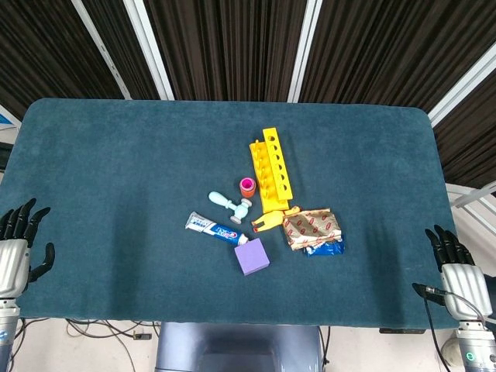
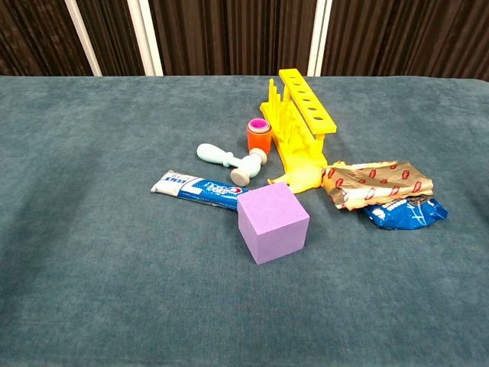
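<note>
My left hand [image 1: 17,252] hangs at the table's left front corner, fingers apart, holding nothing. At the right front corner my right hand [image 1: 456,267] is likewise empty with fingers spread. Neither shows in the chest view. A cluster lies mid-table: a purple cube [image 1: 252,256] [image 2: 273,222], a toothpaste tube [image 1: 215,229] [image 2: 199,188], a pale blue toy hammer [image 1: 229,204] [image 2: 229,159], an orange cup with pink top [image 1: 247,186] [image 2: 259,134], a yellow rack [image 1: 270,170] [image 2: 299,116], a brown wrapper [image 1: 311,226] [image 2: 376,182] and a blue packet [image 1: 325,248] [image 2: 405,212].
The dark teal table [image 1: 116,170] spreads wide around the cluster. A small yellow rubber chicken [image 1: 267,222] [image 2: 299,178] lies between the rack and the wrapper. Dark slatted panels stand behind the far edge.
</note>
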Controlling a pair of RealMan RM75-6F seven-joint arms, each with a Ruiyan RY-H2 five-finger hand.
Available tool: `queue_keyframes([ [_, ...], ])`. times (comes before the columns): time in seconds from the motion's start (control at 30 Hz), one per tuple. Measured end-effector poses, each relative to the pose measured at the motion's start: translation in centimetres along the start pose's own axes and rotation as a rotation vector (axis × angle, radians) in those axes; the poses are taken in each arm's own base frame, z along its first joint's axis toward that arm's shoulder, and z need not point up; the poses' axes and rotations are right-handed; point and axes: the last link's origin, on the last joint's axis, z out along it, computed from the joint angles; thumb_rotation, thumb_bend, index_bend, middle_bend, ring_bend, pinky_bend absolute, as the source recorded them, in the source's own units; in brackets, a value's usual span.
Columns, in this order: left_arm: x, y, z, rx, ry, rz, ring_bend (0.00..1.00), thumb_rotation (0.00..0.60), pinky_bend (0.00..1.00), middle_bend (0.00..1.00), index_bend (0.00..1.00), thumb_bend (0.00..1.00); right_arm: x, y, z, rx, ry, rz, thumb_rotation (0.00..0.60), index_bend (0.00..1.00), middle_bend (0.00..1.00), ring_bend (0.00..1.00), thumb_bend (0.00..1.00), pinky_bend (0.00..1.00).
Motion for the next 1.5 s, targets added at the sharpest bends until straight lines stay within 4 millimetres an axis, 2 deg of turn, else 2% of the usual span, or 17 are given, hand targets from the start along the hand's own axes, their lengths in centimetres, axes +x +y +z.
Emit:
queue_keyframes([
  [0.2, -0.1, 0.0, 0.0, 0.003, -0.005, 0.0, 0.0, 0.6, 0.0, 0.0, 0.14, 0.51, 0.1, -0.1, 0.6, 0.024, -0.072, 0.042, 0.6, 0.0, 0.04, 0.01, 0.07, 0.17],
  [0.33, -0.2, -0.1, 0.1, 0.008, -0.015, -0.002, 0.0, 0.6, 0.0, 0.0, 0.14, 0.51, 0.7, -0.4, 2.3, 0.059, -0.147, 0.031, 0.6, 0.0, 0.04, 0.01, 0.06, 0.17],
  [0.63, -0.1, -0.2, 0.4, 0.02, -0.012, -0.014, 0.0, 0.6, 0.0, 0.0, 0.14, 0.51, 1.7, -3.7, 8.9, 0.136, -0.352, 0.06, 0.6, 0.0, 0.04, 0.01, 0.06, 0.17],
  [0.87, -0.1, -0.5, 0.7, 0.041, -0.013, -0.002, 0.0, 0.6, 0.0, 0.0, 0.14, 0.51, 1.5, -8.4, 15.4, 0.193, -0.51, 0.03, 0.6, 0.0, 0.04, 0.01, 0.06, 0.17],
  [1.07, -0.3, -0.5, 0.7, 0.049, -0.021, -0.001, 0.0, 0.6, 0.0, 0.0, 0.14, 0.51, 0.3, -12.2, 19.5, 0.198, -0.586, 0.064, 0.6, 0.0, 0.05, 0.02, 0.06, 0.17],
  [1.2, -0.3, -0.5, 0.8, 0.054, -0.025, -0.003, 0.0, 0.6, 0.0, 0.0, 0.14, 0.51, -0.9, -13.9, 20.8, 0.19, -0.641, 0.084, 0.6, 0.0, 0.06, 0.04, 0.06, 0.17],
  [1.5, -0.2, -0.6, 0.9, 0.06, -0.027, -0.011, 0.0, 0.6, 0.0, 0.0, 0.14, 0.51, -3.6, -15.6, 21.4, 0.175, -0.714, 0.054, 0.6, 0.03, 0.1, 0.08, 0.06, 0.17],
])
